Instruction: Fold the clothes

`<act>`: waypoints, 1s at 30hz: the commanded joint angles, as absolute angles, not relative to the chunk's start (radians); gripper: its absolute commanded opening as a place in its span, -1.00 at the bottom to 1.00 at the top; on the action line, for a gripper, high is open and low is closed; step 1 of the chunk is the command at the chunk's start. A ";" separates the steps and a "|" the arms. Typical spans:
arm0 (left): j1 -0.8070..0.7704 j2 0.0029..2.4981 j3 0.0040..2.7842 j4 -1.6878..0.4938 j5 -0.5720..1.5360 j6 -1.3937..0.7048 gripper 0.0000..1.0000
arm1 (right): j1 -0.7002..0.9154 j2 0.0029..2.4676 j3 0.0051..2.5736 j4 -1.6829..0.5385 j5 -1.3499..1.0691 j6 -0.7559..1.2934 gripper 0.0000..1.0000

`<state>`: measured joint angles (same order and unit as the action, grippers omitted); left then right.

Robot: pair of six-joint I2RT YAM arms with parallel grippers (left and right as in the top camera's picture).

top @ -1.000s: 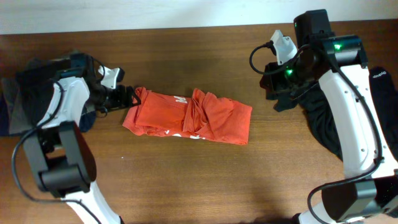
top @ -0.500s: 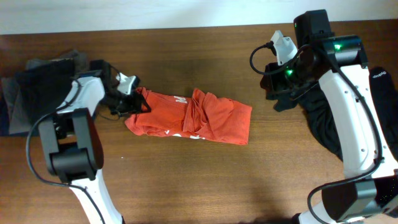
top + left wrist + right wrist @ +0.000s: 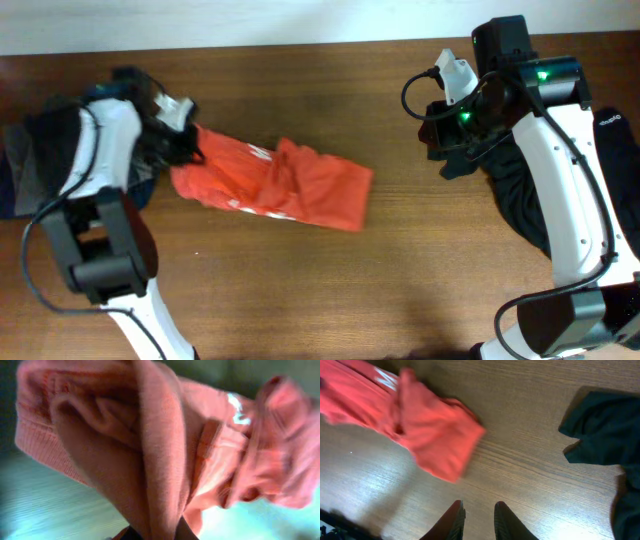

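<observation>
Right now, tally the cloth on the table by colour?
Orange-red T-shirt: 1
Black garment, right side: 1
Dark grey heap, left edge: 1, number of pieces in it unclear
Total: 3

The T-shirt (image 3: 280, 185) lies slantwise on the desk (image 3: 300, 290), left of the middle. Its left end is at the left pincer (image 3: 190, 150), and a heap of cloth (image 3: 30, 160) lies just left of that at the desk's left edge. The right pincer (image 3: 477, 512) hangs well apart to the right over bare desk, with a larger shirt (image 3: 520, 205) just right of it along the right side.
</observation>
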<state>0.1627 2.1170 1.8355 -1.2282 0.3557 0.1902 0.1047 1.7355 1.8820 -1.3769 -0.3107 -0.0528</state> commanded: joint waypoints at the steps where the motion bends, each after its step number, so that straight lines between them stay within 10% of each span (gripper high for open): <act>1: 0.197 2.030 1.974 -1.283 0.212 0.169 -0.88 | 0.111 1.715 1.888 -1.377 -0.302 -0.055 -0.49; 18: -0.238 2.044 1.886 -1.311 -0.071 0.112 -0.86 | 0.111 1.715 1.888 -1.391 -0.302 -0.055 -0.49; 30: -0.272 2.045 1.781 -1.227 -0.068 0.037 -0.85 | 0.111 1.715 1.888 -1.399 -0.302 -0.073 -0.49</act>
<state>-0.2657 2.0407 1.7912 -1.2346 -0.1116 0.0631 0.1047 1.7355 1.8812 -1.3991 -0.3107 -0.0631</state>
